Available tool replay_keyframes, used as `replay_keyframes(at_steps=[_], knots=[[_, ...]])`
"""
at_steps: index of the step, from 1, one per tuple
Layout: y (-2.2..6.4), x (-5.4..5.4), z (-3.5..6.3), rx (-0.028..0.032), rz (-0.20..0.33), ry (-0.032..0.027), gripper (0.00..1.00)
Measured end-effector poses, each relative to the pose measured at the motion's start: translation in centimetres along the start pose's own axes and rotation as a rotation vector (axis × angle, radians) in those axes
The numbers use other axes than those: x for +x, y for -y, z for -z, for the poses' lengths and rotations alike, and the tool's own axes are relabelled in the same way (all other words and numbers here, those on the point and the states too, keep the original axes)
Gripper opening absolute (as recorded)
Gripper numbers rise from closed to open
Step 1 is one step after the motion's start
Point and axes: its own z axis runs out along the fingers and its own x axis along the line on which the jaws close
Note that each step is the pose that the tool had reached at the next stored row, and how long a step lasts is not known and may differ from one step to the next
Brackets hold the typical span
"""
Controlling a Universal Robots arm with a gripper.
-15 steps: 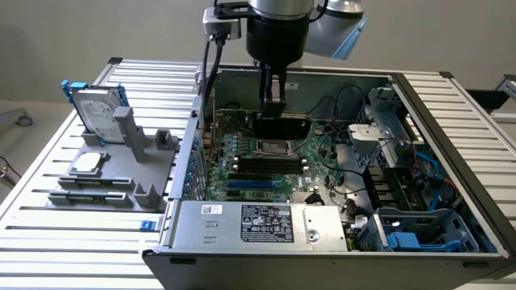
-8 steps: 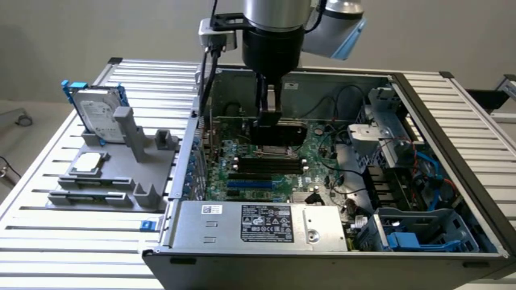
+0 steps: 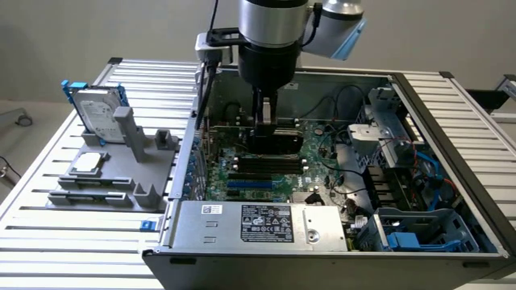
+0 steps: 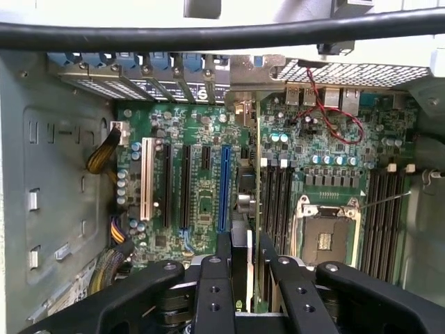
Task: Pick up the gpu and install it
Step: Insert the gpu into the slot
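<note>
Open desktop computer case (image 3: 322, 272) lying on its side on a slatted metal surface (image 3: 57, 241), seen from above and a little in front. Your arm comes down from 12 o'clock in the exterior view into the case. Your end effector (image 3: 264, 134) sits just above centre, over the green motherboard (image 3: 241, 178). Its fingers (image 4: 224, 261) are drawn nearly together, clamped on the gpu (image 3: 279, 145). The card hangs upright with its black face towards the camera, low over the board and close to the black memory slots (image 3: 262, 162). You cannot tell whether its lower edge touches a slot. In the wrist view the card shows edge-on between the two fingers, near the long blue slot (image 4: 222, 184). At 6 o'clock the grey power supply (image 3: 258, 225) sits at the case's near end. At 9 o'clock, outside the case, a grey holder (image 3: 121, 181) carries a hard drive in a blue frame (image 3: 98, 112), standing upright, and a small square silver processor (image 3: 89, 161), lying flat.
</note>
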Motion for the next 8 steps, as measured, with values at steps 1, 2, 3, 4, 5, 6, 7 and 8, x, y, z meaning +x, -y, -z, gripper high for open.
replay_keyframes(at_steps=[1,2,3,4,5,6,7,8], knots=[[-0.04,0.07,-0.12,-0.0001,0.000,0.0000,0.26],[-0.09,0.14,-0.23,-0.0001,0.000,-0.0001,0.26],[-0.12,0.20,-0.30,-0.0001,0.000,-0.0001,0.26],[-0.13,0.24,-0.33,-0.0001,0.000,-0.0001,0.26],[-0.14,0.28,-0.35,0.0000,0.000,0.0000,0.26],[-0.14,0.33,-0.36,-0.0001,0.000,-0.0001,0.26],[-0.14,0.38,-0.39,-0.0001,0.000,-0.0001,0.26],[-0.14,0.45,-0.41,-0.0001,0.000,0.0000,0.26]])
